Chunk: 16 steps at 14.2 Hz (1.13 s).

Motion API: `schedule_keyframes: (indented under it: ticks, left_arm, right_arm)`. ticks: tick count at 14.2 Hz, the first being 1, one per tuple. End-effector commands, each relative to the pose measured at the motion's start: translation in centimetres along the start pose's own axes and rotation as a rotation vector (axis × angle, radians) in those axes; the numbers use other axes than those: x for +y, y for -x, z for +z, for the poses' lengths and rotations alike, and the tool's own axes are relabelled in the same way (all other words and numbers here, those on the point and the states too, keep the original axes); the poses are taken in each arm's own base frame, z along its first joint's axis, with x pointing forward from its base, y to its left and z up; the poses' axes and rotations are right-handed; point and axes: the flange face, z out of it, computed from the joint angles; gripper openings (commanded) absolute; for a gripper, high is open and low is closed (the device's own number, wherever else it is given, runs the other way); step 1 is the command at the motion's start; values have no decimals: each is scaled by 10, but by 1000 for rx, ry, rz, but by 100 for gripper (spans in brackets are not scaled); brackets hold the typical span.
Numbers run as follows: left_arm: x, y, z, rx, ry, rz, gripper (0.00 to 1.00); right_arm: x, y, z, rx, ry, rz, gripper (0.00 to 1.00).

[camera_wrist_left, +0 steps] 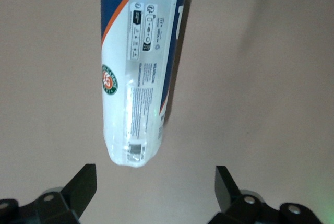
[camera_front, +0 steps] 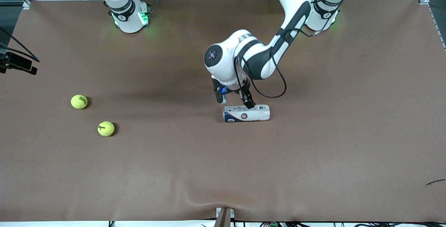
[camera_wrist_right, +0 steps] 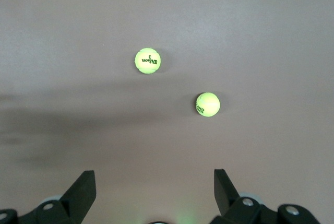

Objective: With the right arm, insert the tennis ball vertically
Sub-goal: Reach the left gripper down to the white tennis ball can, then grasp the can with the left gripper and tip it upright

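Observation:
Two yellow-green tennis balls (camera_front: pixel 79 101) (camera_front: pixel 106 128) lie apart on the brown table (camera_front: pixel 313 150) toward the right arm's end. Both balls (camera_wrist_right: pixel 147 60) (camera_wrist_right: pixel 207 104) also show well below my right gripper (camera_wrist_right: pixel 155 185), which is open and empty, high over the table. In the front view the right arm's base (camera_front: pixel 127 14) and gripper show. A clear tennis ball can (camera_front: pixel 246 113) with a white and blue label lies on its side mid-table. My left gripper (camera_front: pixel 234 101) is open, well above the table near the can. The can's rounded end (camera_wrist_left: pixel 133 153) lies just ahead of the left gripper (camera_wrist_left: pixel 155 190).
My right gripper (camera_front: pixel 19 64) juts in at the table edge at the right arm's end. A small dark scrap (camera_front: pixel 435 182) lies near the front corner at the left arm's end. The table cover is wrinkled at the front edge (camera_front: pixel 209 199).

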Motion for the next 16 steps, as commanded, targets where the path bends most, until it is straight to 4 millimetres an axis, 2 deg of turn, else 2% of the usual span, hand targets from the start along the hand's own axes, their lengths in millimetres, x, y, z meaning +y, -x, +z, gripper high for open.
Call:
schedule_keyframes:
  ticks: [1, 6, 8, 10, 16]
  left_arm:
    - [-1, -15, 8, 12, -18, 108, 100]
    - [-3, -23, 18, 15, -16, 156, 100]
    - [-15, -18, 20, 12, -26, 137, 100]
    - [-18, -17, 26, 7, -24, 135, 100]
    - [-20, -30, 44, 46, -45, 143, 100]
  right_arm:
    - [1, 1, -2, 0, -2, 1, 100]
    - [1, 1, -1, -2, -2, 2, 100]
    - [0, 1, -1, -2, -3, -1, 100]
    - [2, 1, -1, -2, -3, 0, 100]
    - [3, 1, -1, -3, -4, 2, 100]
